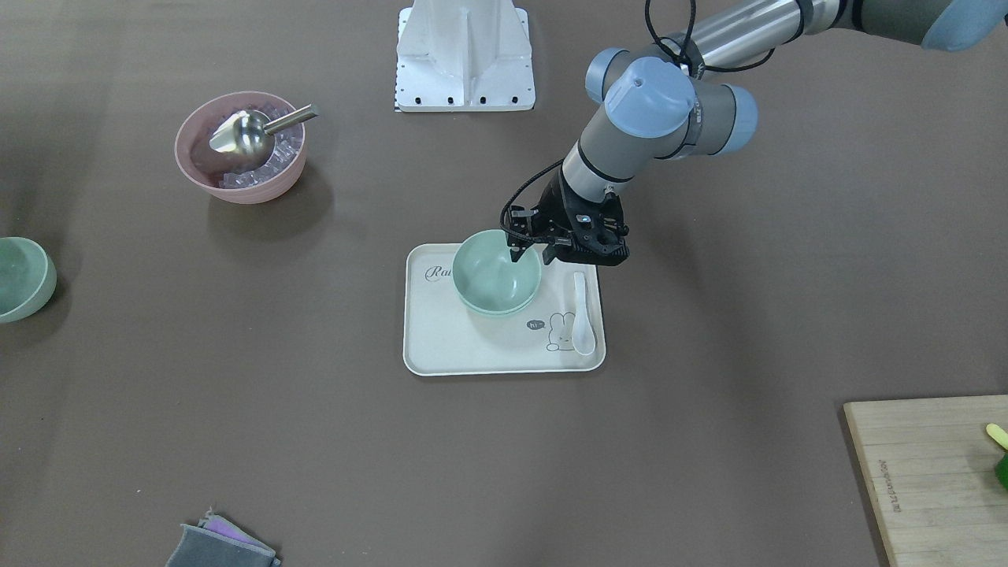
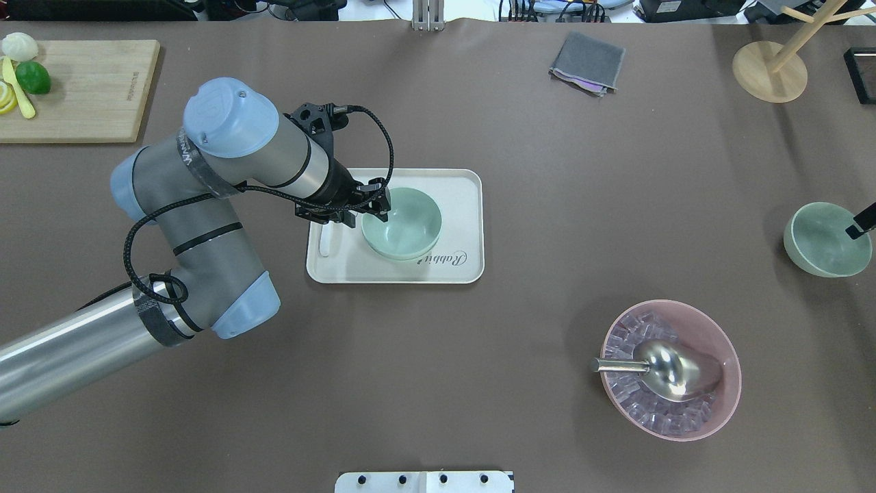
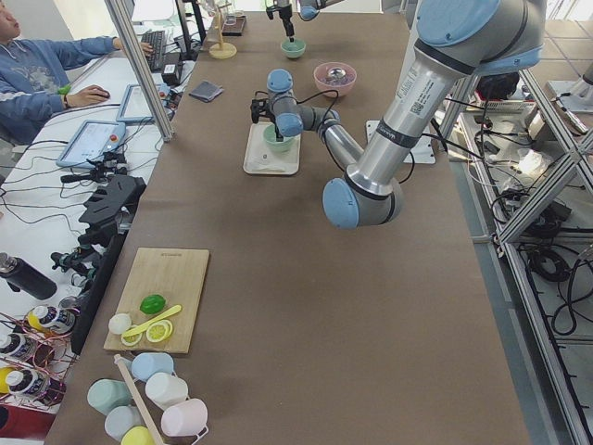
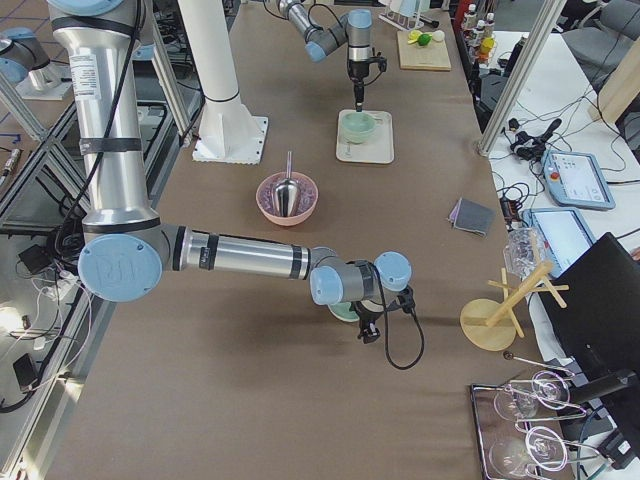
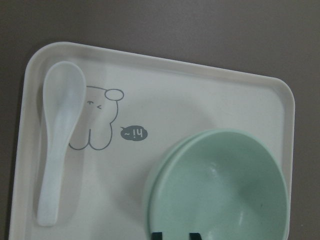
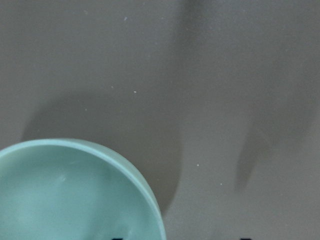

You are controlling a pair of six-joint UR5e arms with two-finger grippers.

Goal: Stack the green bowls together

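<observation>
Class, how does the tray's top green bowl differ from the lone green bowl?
The top bowl nests in another green bowl on the tray; the lone bowl sits on bare table. The left tool is opening at the top bowl's rim, the right tool, open, straddles the lone bowl's. Both are round, mint-green.

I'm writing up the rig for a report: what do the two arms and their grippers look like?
Both arms match: silver tubes, grey joints, pale blue round caps, a printed label strip on the upper tube. The left arm carries a looping black cable, taped on, to the black left gripper. The right arm ends in the black right gripper with a hanging black cable loop.
</observation>
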